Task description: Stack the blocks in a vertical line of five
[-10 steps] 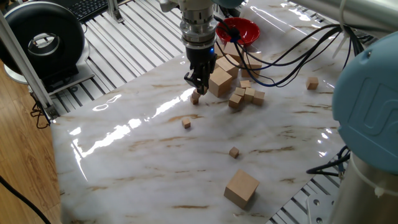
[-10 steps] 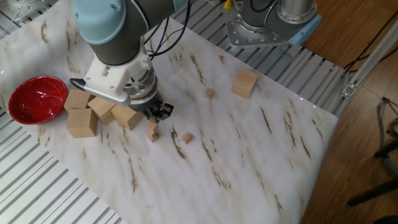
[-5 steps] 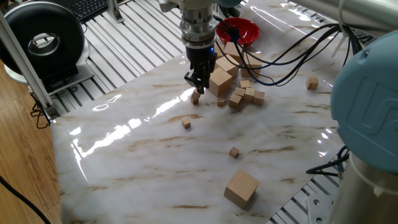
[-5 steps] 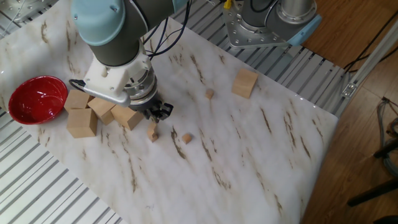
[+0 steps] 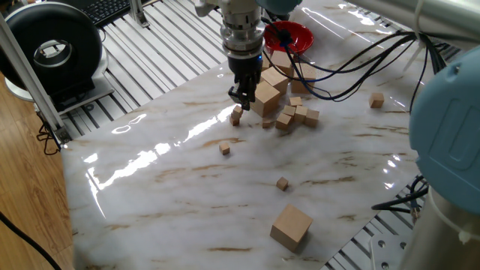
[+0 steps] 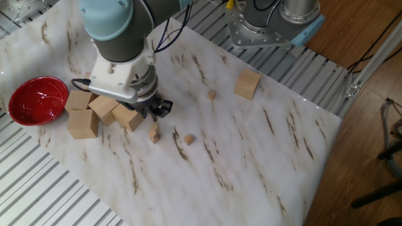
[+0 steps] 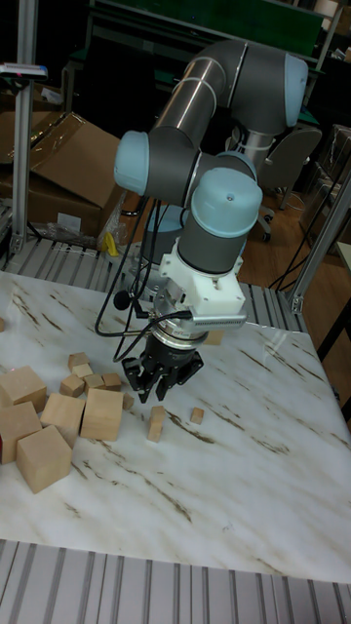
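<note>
A short stack of two tiny light-wood blocks stands on the marble table. My gripper hovers just above and slightly behind it, open, with nothing between its fingers and clear of the stack. Three more tiny blocks lie loose: one close to the stack, another farther out toward the middle, and one beside the large cubes.
Large wooden cubes and medium cubes crowd right behind the gripper. A red bowl sits beyond them. A lone large cube rests near the table's edge, and a medium cube lies apart.
The gripper has shifted slightly toward the large cubes. The stack stays standing by itself.
</note>
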### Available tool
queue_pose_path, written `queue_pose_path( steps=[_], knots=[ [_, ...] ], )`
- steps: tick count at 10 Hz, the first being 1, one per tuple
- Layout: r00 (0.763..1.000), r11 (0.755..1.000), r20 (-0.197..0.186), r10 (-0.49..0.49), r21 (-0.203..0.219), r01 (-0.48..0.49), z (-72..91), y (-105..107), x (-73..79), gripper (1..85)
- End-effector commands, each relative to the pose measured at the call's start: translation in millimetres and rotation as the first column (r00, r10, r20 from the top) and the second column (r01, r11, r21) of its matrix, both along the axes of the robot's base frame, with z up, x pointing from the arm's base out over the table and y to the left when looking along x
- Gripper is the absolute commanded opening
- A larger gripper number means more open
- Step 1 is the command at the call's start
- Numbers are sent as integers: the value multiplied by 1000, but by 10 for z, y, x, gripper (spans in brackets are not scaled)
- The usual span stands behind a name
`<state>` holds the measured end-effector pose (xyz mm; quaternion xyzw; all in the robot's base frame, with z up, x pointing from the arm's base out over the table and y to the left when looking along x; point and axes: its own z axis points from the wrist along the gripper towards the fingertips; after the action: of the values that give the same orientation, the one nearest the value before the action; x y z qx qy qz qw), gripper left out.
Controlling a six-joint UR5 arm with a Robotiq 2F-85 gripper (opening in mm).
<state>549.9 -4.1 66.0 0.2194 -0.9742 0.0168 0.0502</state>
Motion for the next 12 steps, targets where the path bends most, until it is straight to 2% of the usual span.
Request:
queue_pose_path(
  steps=[1,3,4,5,6,7,8,9,10,12],
  knots=[
    [996,996,19,92,17,-92,-67,49,-45,347],
    [992,991,20,127,26,-127,-114,34,-151,347],
    [984,985,46,172,-2,-172,-120,-61,-112,347],
    [974,975,43,222,-39,-221,-126,-187,-128,347],
    [966,966,40,257,-46,-255,-133,-212,-118,350],
    [956,954,20,292,-71,-290,-140,-293,-137,353],
    [957,955,-2,291,-64,-291,-164,-295,-192,363],
    [968,968,-16,252,-21,-252,-213,-195,-264,363],
    [980,978,-6,201,49,-201,-276,-2,-276,363],
    [977,977,-12,211,45,-211,-326,-33,-279,360]
  ],
)
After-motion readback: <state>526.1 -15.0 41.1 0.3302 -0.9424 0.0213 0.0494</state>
